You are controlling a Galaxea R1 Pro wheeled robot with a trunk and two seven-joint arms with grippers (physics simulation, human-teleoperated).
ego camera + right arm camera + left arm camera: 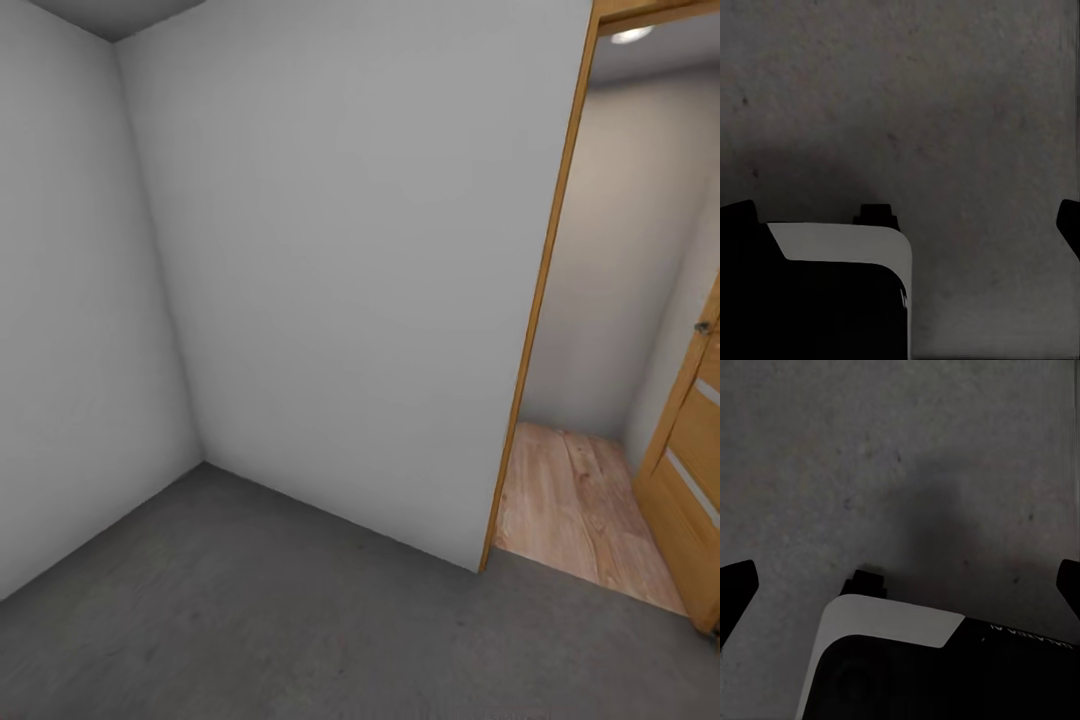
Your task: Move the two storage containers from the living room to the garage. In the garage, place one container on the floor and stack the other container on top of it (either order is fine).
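Observation:
I am in the garage, facing a corner of pale grey walls above the dark grey floor. The two storage containers and the living room are out of view. In the left wrist view my left gripper hangs over the bare floor, its dark fingertips wide apart, open and holding nothing. In the right wrist view my right gripper is open too, with its fingertips at the picture's edges above the floor.
A wooden-framed doorway opens at the right onto light wood plank flooring. Its wooden door stands swung open at the far right. Part of my own black and white body shows under each wrist.

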